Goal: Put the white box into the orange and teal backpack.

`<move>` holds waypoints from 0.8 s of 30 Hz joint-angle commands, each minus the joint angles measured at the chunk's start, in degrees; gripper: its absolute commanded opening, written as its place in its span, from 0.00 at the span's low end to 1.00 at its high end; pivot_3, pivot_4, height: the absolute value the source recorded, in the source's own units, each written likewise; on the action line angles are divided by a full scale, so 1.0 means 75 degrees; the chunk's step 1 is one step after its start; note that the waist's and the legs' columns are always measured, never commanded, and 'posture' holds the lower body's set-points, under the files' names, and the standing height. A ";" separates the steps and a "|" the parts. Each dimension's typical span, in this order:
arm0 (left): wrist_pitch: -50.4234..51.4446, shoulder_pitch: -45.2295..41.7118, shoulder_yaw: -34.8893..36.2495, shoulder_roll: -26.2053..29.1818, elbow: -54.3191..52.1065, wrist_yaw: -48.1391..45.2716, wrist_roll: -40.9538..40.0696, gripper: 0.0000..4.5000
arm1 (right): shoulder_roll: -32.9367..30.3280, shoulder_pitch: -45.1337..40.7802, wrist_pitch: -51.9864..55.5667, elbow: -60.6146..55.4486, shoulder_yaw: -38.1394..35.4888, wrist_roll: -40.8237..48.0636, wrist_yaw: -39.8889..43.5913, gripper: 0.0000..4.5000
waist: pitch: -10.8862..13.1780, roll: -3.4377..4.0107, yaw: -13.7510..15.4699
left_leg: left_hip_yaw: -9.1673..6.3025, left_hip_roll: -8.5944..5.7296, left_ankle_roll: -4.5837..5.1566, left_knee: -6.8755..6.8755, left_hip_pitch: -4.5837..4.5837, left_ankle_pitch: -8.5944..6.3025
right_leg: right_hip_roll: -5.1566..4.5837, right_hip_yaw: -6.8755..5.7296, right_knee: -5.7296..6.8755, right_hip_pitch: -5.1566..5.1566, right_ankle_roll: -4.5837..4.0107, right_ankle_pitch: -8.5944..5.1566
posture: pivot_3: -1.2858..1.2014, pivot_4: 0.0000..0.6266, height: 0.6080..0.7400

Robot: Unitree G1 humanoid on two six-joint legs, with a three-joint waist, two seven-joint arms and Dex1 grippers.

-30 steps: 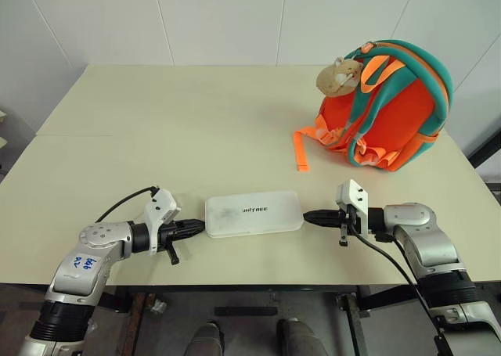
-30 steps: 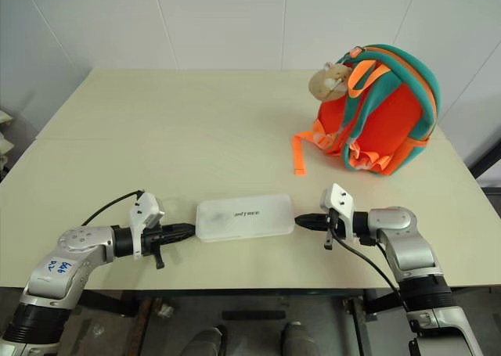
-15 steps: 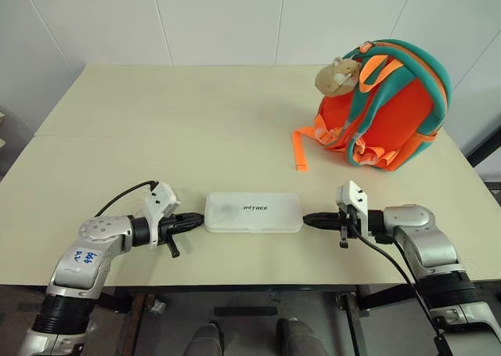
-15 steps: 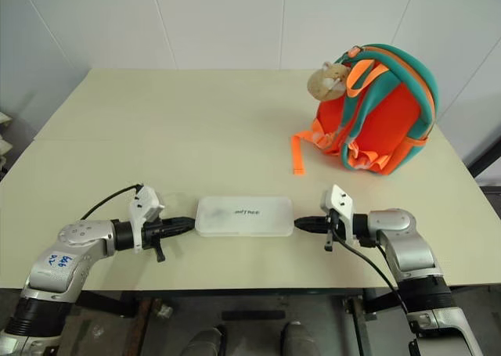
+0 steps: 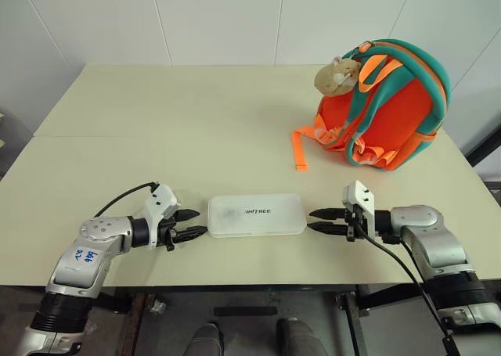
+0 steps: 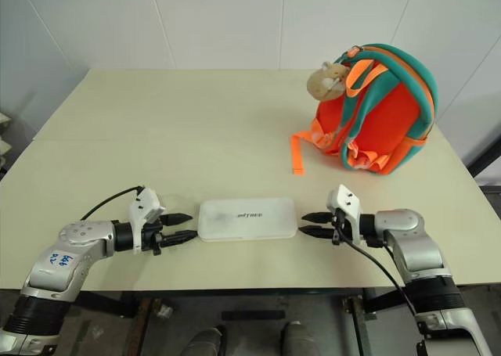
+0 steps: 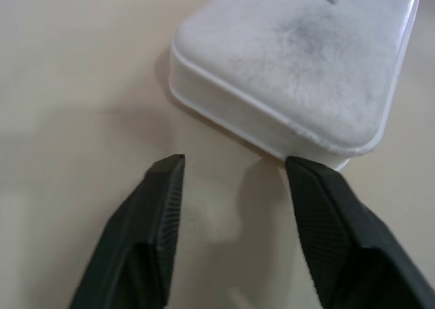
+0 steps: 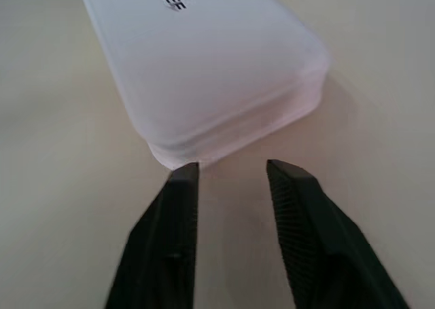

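A flat white plastic box [image 5: 257, 215] with round corners and small dark letters on its top lay flat on the pale cream table [image 5: 180, 137], near the front edge. It sat between the two robot arms.

The left gripper [image 5: 190, 224] was at the left end of the box. Its two black fingers [image 7: 160, 207] were spread apart, with a clear gap between them. They pointed at the box's short end. In the left wrist view one fingertip looked very close to a corner of the box, but I could not tell if it touched. The fingers held nothing.

The right gripper [image 5: 319, 221] was at the right end of the box. Its two black fingers [image 8: 178, 207] were also apart, but by less than the left ones. They pointed at the other short end, just beside it. They held nothing too.

The small bright orange backpack with teal padded trim and straps [image 5: 390, 106] stood at the far right of the table, well apart from the box. A tan plush animal charm [image 5: 335, 75] hung at its top left. A loose orange webbing strap [image 5: 300, 151] lay on the table beside the backpack, on the side nearer the middle of the table. The box was not in the backpack.
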 commanded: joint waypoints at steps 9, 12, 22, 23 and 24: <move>0.1365 -0.0621 0.0557 0.0613 0.1055 -0.1389 -0.1303 1.00 | -0.0861 -0.0405 0.0877 -0.0475 -0.0139 0.0638 0.0860 0.98 | 0.0002 0.0003 0.0004 | 0.0001 0.0000 0.0002 -0.0002 0.0004 -0.0001 | 0.0000 0.0000 -0.0001 0.0006 -0.0004 -0.0002 | 0.52 0.24 1.00; 0.2238 -0.0968 0.0483 0.0733 0.1396 -0.1743 -0.1718 1.00 | -0.1069 -0.0261 0.1488 -0.1146 0.0066 0.0831 0.1086 0.98 | 0.0001 0.0002 -0.0006 | -0.0001 0.0002 0.0005 -0.0003 0.0005 -0.0003 | 0.0002 -0.0002 0.0000 0.0006 -0.0003 -0.0003 | 0.52 0.24 1.00; 0.4598 -0.1998 -0.0113 0.0348 0.2449 -0.1587 -0.2080 1.00 | -0.0994 -0.0283 0.1713 -0.1438 0.0600 0.0753 0.1137 0.98 | 0.0001 0.0002 0.0010 | -0.0002 0.0000 0.0005 0.0002 0.0003 -0.0003 | 0.0000 -0.0007 0.0001 0.0006 -0.0001 -0.0003 | 0.52 0.24 1.00; 0.4735 -0.2086 -0.0072 0.0204 0.2503 -0.1495 -0.2137 1.00 | -0.0939 -0.0345 0.1662 -0.1340 0.0674 0.0705 0.1129 0.98 | 0.0001 0.0002 0.0013 | -0.0002 0.0000 0.0005 0.0004 0.0003 -0.0003 | 0.0000 -0.0007 0.0002 0.0007 0.0000 -0.0003 | 0.52 0.24 1.00; 0.4878 -0.2174 -0.0041 0.0040 0.2556 -0.1415 -0.2195 1.00 | -0.0869 -0.0414 0.1571 -0.1216 0.0756 0.0641 0.1119 0.98 | 0.0000 0.0002 0.0015 | -0.0002 -0.0001 0.0005 0.0007 0.0004 -0.0003 | 0.0000 -0.0007 0.0003 0.0008 0.0000 -0.0003 | 0.52 0.24 1.00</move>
